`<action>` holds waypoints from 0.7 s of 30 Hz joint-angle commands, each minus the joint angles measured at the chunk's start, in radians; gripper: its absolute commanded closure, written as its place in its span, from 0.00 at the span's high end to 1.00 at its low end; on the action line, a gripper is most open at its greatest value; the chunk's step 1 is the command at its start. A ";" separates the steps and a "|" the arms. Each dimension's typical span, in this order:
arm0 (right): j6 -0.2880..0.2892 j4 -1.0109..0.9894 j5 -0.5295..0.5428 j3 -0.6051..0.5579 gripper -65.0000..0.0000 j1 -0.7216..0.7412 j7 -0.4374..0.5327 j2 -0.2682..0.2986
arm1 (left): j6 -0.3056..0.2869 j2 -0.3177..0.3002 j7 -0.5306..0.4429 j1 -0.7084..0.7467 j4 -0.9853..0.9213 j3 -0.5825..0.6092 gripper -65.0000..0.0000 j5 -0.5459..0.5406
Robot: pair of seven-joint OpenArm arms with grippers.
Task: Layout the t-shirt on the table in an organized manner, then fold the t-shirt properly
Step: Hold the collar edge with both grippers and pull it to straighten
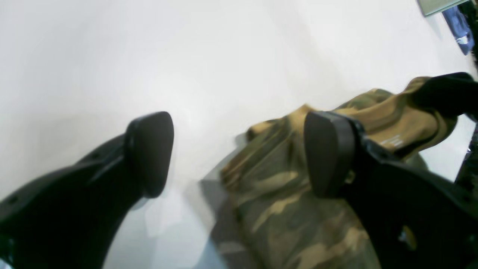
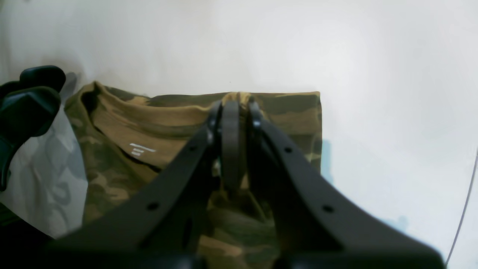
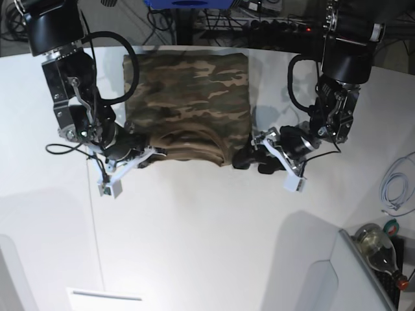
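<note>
The camouflage t-shirt lies as a folded rectangle on the far middle of the white table, its tan collar side toward the near edge. My right gripper is shut on that near edge; in the right wrist view its fingers pinch a fold of the t-shirt. My left gripper stands open at the shirt's near right corner. In the left wrist view, the left gripper holds nothing: one pad hangs over bare table, the other pad over the t-shirt.
A bottle and a coiled white cable sit at the right edge. Cables and a blue object lie beyond the far edge. A thin dark seam runs down the tabletop on the left.
</note>
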 commanded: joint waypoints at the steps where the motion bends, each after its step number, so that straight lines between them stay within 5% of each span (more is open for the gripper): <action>1: 0.004 0.014 0.007 0.004 0.00 0.016 0.014 0.003 | -0.016 -0.012 -0.016 -0.013 0.012 -0.003 0.80 -0.019; 13: 0.004 0.016 0.007 0.005 0.00 0.014 0.015 0.003 | -0.016 0.008 -0.020 -0.025 -0.056 0.076 0.77 0.018; 21: 0.004 0.014 0.007 0.008 0.00 0.014 0.015 0.003 | -0.016 0.010 -0.020 -0.025 -0.051 0.076 0.18 0.018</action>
